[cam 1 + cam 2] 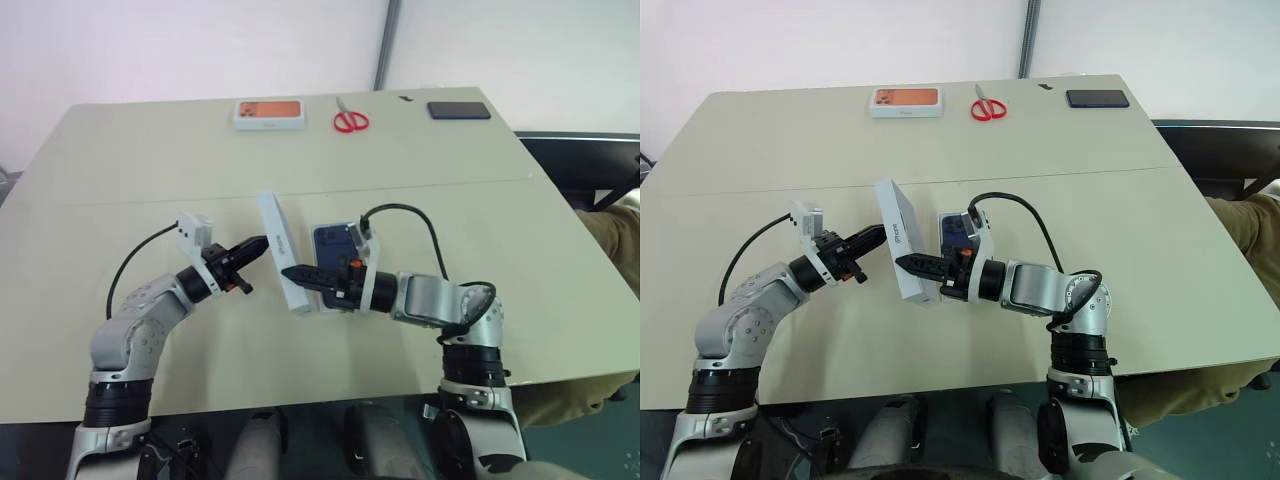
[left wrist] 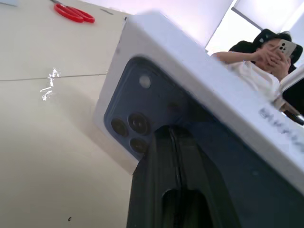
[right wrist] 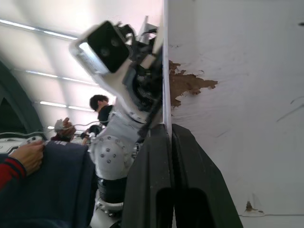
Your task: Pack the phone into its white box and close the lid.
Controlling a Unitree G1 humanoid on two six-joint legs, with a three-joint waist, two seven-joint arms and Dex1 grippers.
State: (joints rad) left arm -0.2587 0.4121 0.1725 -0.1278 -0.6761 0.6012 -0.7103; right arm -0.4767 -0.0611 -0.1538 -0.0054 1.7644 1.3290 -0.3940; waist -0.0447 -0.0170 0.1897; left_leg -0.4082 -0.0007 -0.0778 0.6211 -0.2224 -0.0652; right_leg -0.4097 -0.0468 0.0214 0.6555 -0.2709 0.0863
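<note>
**Light card lid held on edge, phone beside it**

The lid [image 1: 280, 250] stands on its long edge mid-table [image 1: 150, 150]. It is thin white card, stiff but easily dented, with shallow walls, a printed outer face and a scuffed, torn patch inside. It looks very light, so the walls are the place to take hold.

The right gripper [image 1: 298, 273] is clamped on one wall. The left gripper [image 1: 258, 243], jaws closed with nothing between them, has its tips against the printed face.

The phone [image 1: 330, 240], glossy, slim and slippery, lies at the lid's 3 o'clock, apparently seated in the white box [image 1: 938, 225].
</note>
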